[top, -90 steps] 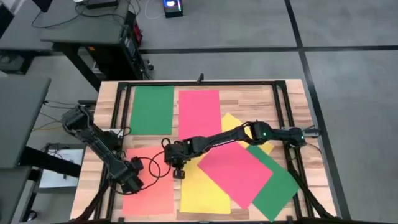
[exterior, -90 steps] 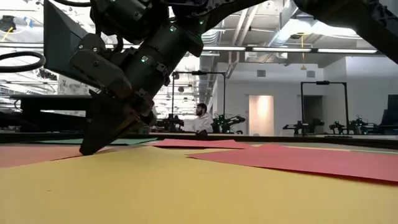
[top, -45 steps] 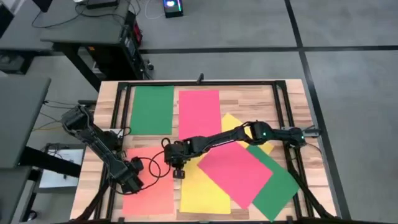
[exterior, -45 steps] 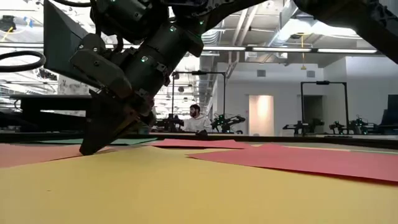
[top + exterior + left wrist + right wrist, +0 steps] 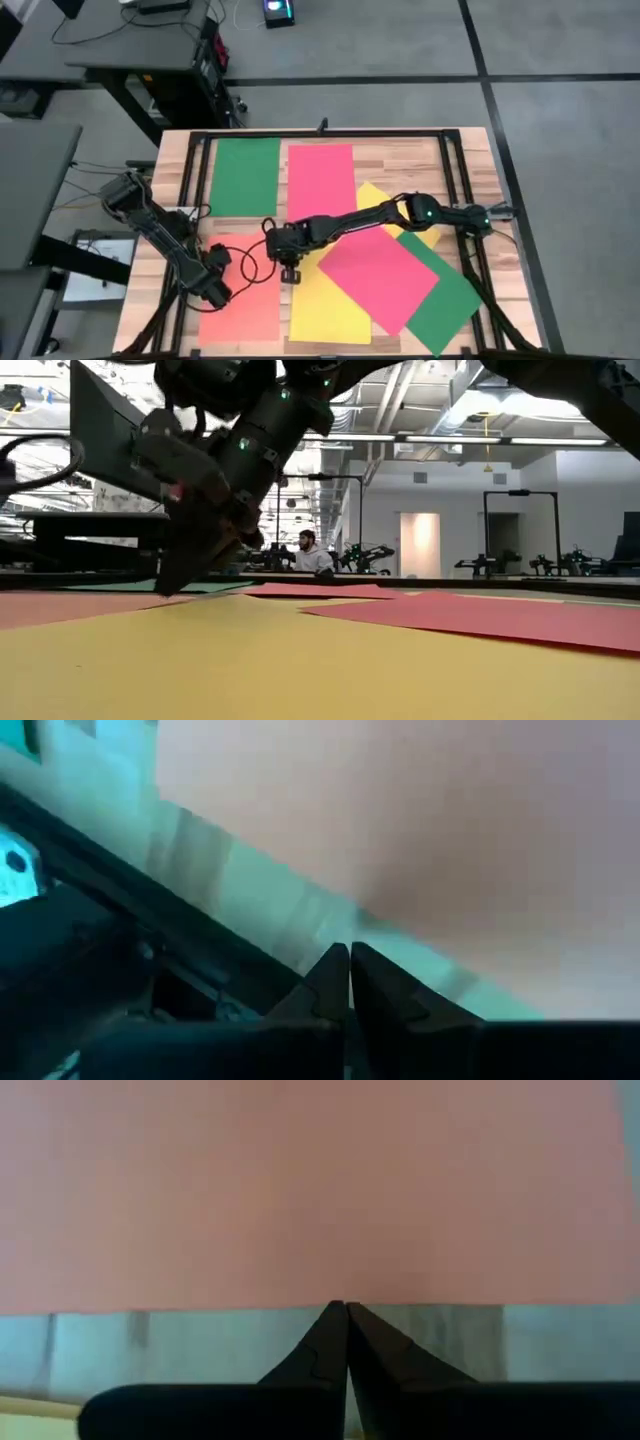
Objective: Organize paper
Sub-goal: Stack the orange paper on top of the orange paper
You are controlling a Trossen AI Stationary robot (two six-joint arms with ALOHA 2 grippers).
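An orange sheet of paper lies flat on the table's near left. My left gripper is shut, its tips over bare wood just off the sheet's left edge. My right gripper is also shut. It reaches across from the right, and its tips stand at the sheet's right edge. In the low view it slants down to table level. A yellow sheet lies flat beside the orange one. A pink-red sheet lies partly over the yellow one. My left gripper's shut tips are beside the orange sheet's left edge; I cannot tell whether they touch the sheet or the wood. My right gripper's shut tips meet the orange sheet's right long edge, slanting down from the table's right. Whether they press on the paper I cannot tell.
A green sheet and a pink-red sheet lie side by side at the far side. Another yellow sheet and a green one lie partly covered on the right. A black frame runs round the table.
My right gripper has shifted a little toward the table's right and far edges, staying shut. My left arm has shifted slightly toward the far edge, and its cable loop has changed shape. The sheets lie as before.
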